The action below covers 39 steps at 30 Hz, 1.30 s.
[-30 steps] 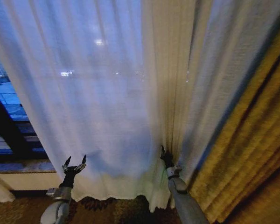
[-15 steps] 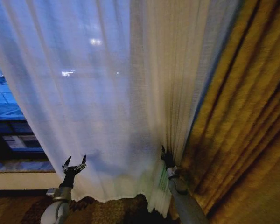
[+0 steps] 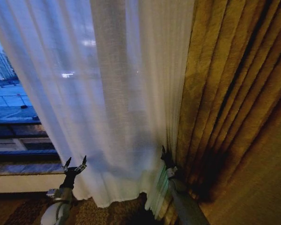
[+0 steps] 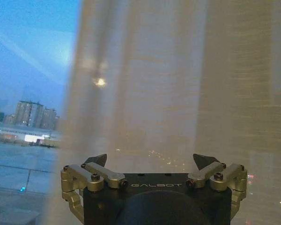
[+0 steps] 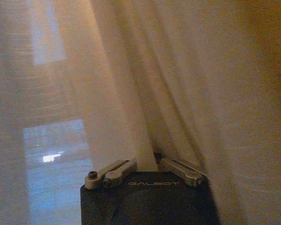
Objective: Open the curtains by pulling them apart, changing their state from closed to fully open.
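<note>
Right gripper (image 3: 165, 154) pinched shut on a fold of sheer curtain (image 3: 126, 108), bunching it beside the yellow drape (image 3: 234, 93) to uncover the window (image 3: 14, 112). Left gripper (image 3: 75, 165) spread wide, empty, just before the fabric.

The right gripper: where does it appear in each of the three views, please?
Head view: the right gripper is low and right of centre, shut on a fold of the sheer curtain, beside the golden drape.
Right wrist view: bottom centre, pinching the fold.
Left wrist view: cannot be found there.
Shared landmark: the sheer curtain.
</note>
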Motion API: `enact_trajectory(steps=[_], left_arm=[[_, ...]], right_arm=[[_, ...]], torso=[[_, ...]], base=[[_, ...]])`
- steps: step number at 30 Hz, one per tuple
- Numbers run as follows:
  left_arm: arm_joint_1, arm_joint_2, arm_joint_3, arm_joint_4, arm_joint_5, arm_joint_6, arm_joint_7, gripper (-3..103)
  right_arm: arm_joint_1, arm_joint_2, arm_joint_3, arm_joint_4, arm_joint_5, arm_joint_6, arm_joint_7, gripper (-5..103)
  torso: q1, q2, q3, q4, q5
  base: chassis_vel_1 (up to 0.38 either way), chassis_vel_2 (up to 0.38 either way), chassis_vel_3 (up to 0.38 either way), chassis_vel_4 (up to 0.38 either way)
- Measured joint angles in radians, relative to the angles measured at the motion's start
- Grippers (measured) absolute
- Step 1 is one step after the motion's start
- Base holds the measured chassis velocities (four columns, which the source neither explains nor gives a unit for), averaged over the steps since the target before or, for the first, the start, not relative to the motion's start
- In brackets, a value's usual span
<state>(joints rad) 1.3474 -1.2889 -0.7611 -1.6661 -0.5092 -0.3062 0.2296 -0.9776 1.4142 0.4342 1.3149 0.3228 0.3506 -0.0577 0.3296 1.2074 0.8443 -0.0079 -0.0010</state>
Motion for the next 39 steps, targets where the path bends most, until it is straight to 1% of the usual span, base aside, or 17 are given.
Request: enact_trajectory(steps=[4, 5, 7, 11, 14, 17, 18, 19, 20, 21, 22, 26, 27, 29, 33, 37, 39], left_arm=[[0.000, 0.000, -0.001, 0.000, 0.000, 0.000, 0.000, 100], [0.000, 0.000, -0.001, 0.000, 0.000, 0.000, 0.000, 100], [0.000, 0.000, 0.000, 0.000, 0.000, 0.000, 0.000, 100], [0.000, 0.000, 0.000, 0.000, 0.000, 0.000, 0.000, 100], [0.000, 0.000, 0.000, 0.000, 0.000, 0.000, 0.000, 100], [0.000, 0.000, 0.000, 0.000, 0.000, 0.000, 0.000, 100], [0.000, 0.000, 0.000, 0.000, 0.000, 0.000, 0.000, 100], [0.000, 0.000, 0.000, 0.000, 0.000, 0.000, 0.000, 100], [0.000, 0.000, 0.000, 0.000, 0.000, 0.000, 0.000, 100], [0.000, 0.000, 0.000, 0.000, 0.000, 0.000, 0.000, 100], [0.000, 0.000, 0.000, 0.000, 0.000, 0.000, 0.000, 100], [0.000, 0.000, 0.000, 0.000, 0.000, 0.000, 0.000, 100], [0.000, 0.000, 0.000, 0.000, 0.000, 0.000, 0.000, 100], [0.000, 0.000, 0.000, 0.000, 0.000, 0.000, 0.000, 100], [0.000, 0.000, 0.000, 0.000, 0.000, 0.000, 0.000, 100], [0.000, 0.000, 0.000, 0.000, 0.000, 0.000, 0.000, 100], [0.000, 0.000, 0.000, 0.000, 0.000, 0.000, 0.000, 100]], right_arm=[[-0.013, -0.004, -0.002, 0.003, -0.004, 0.000, -0.012, 0], [-0.016, -0.004, -0.003, 0.007, -0.004, 0.000, -0.012, 6], [-0.019, -0.004, -0.005, 0.011, -0.004, -0.001, -0.011, 6], [-0.040, -0.011, -0.014, 0.050, -0.007, -0.013, 0.005, 27], [-0.056, -0.019, -0.018, 0.081, -0.015, -0.027, 0.020, 33], [-0.099, -0.037, -0.022, 0.142, -0.017, -0.058, 0.050, 49], [-0.099, -0.037, -0.022, 0.142, -0.017, -0.058, 0.050, 49], [-0.114, -0.041, -0.022, 0.158, -0.016, -0.065, 0.058, 54], [-0.132, -0.045, -0.020, 0.175, -0.017, -0.067, 0.064, 54], [-0.153, -0.050, -0.017, 0.191, -0.016, -0.068, 0.065, 60], [-0.153, -0.050, -0.017, 0.191, -0.016, -0.068, 0.065, 60], [-0.212, -0.057, -0.004, 0.244, -0.015, -0.066, 0.066, 82], [-0.212, -0.057, -0.004, 0.244, -0.015, -0.066, 0.066, 82], [-0.227, -0.054, 0.001, 0.257, -0.021, -0.064, 0.067, 92], [-0.239, -0.042, 0.005, 0.266, -0.034, -0.058, 0.064, 99], [-0.244, -0.033, 0.004, 0.271, -0.051, -0.058, 0.061, 100], [-0.247, -0.031, 0.008, 0.274, -0.086, -0.062, 0.038, 100]], torso=[[0.000, 0.000, 0.000, 0.0000, 0.0007], [0.000, 0.000, 0.000, -0.0002, 0.0011], [0.000, 0.000, 0.000, -0.0003, 0.0014], [0.000, 0.000, 0.000, -0.0001, 0.0012], [0.000, 0.000, 0.000, 0.0000, 0.0008], [0.000, 0.000, 0.000, 0.0000, 0.0008], [0.000, 0.000, 0.000, 0.0000, 0.0008], [0.000, 0.000, 0.000, -0.0001, 0.0009], [0.000, 0.000, 0.000, -0.0002, 0.0010], [0.000, 0.000, 0.000, -0.0002, 0.0011], [0.000, 0.000, 0.000, -0.0002, 0.0011], [0.000, 0.000, 0.000, -0.0002, 0.0009], [0.000, 0.000, 0.000, -0.0002, 0.0009], [0.000, 0.000, 0.000, -0.0002, 0.0008], [0.000, 0.000, 0.000, -0.0002, 0.0010], [0.000, 0.000, 0.000, -0.0002, 0.0009], [0.000, 0.000, 0.000, -0.0002, 0.0009]], base=[[0.042, 0.040, -0.026, -0.030], [0.000, 0.000, 0.000, 0.000], [0.000, 0.000, 0.000, 0.000], [0.000, 0.000, 0.000, 0.000], [0.000, 0.000, 0.000, 0.000], [0.000, 0.000, 0.000, 0.000], [0.000, 0.000, 0.000, 0.000], [0.000, 0.000, 0.000, 0.000], [0.000, 0.000, 0.000, 0.000], [0.000, 0.000, 0.000, 0.000], [0.000, 0.000, 0.000, 0.000], [0.000, 0.000, 0.000, 0.000], [0.000, 0.000, 0.000, 0.000], [0.000, 0.000, 0.000, 0.000], [0.000, 0.000, 0.000, 0.000], [0.000, 0.000, 0.000, 0.000], [0.000, 0.000, 0.000, 0.000]])
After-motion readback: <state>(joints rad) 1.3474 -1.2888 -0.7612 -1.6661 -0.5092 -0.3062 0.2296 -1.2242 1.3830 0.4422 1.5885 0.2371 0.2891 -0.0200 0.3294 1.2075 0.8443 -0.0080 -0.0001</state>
